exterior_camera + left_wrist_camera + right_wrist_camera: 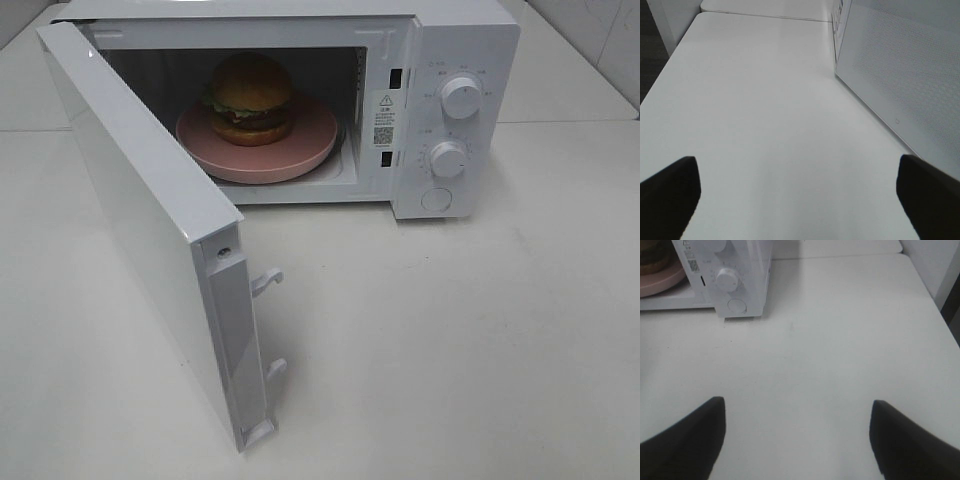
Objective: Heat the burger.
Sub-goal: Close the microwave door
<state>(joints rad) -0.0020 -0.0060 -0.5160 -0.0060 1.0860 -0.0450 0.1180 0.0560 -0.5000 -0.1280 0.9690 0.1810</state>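
Sitting centred on the pink plate (300,160), the burger (250,95) is already inside the microwave (480,40) cavity, so I judge loading done and heating not yet begun. The plate covers most of the cavity floor, its front rim close to the opening, as I'd expect of something slid in from the front. The door (130,220) stands swung wide on its left hinge with the latch hooks exposed. It must be shut before the upper dial (461,97) or lower dial (448,159) can do anything.

In my left wrist view the door's perforated outer face lies near the left tool (799,195), whose fingers are spread wide and hold nothing. To me that is a sensible spot to push from. The right tool (797,437) is likewise released and empty, hovering over bare worktop (850,340). It faces the control panel, well apart from the lower dial. I'd guess it waits there to set the timer once the door closes.
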